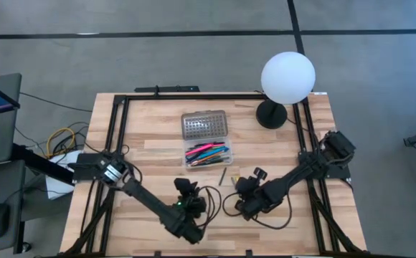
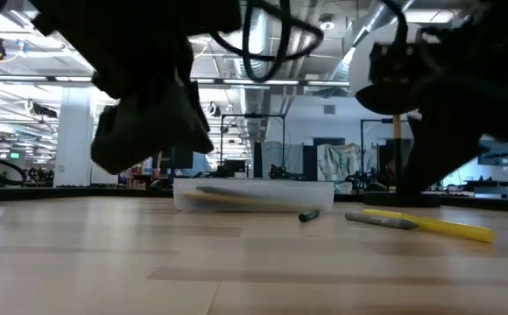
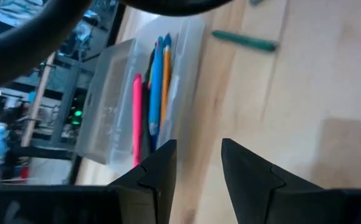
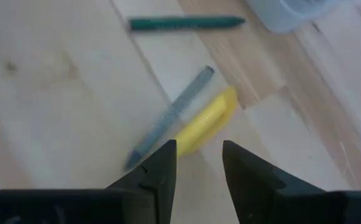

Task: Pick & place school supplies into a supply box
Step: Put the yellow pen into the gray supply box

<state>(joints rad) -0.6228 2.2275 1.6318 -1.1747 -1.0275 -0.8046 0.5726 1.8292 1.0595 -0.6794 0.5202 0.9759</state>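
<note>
The supply box (image 1: 206,154) is a clear case lying open at the table's middle, with its dotted grey lid (image 1: 204,124) laid back toward the far side and several pens (image 3: 149,93) inside. A green pen (image 4: 187,23) lies on the wood just in front of the box, toward its right end. A grey pen (image 4: 171,118) and a yellow marker (image 4: 205,121) lie side by side nearer the front. My right gripper (image 4: 199,155) hovers open above the near end of those two. My left gripper (image 3: 199,155) is open and holds nothing, near the box's front edge (image 1: 186,188).
A white globe lamp (image 1: 287,77) on a black base (image 1: 271,115) stands at the far right. Black frame rails (image 1: 122,136) run along the table's edges. Loose black cable (image 1: 226,208) lies between the two arms. Bare wood (image 1: 158,147) lies left of the box.
</note>
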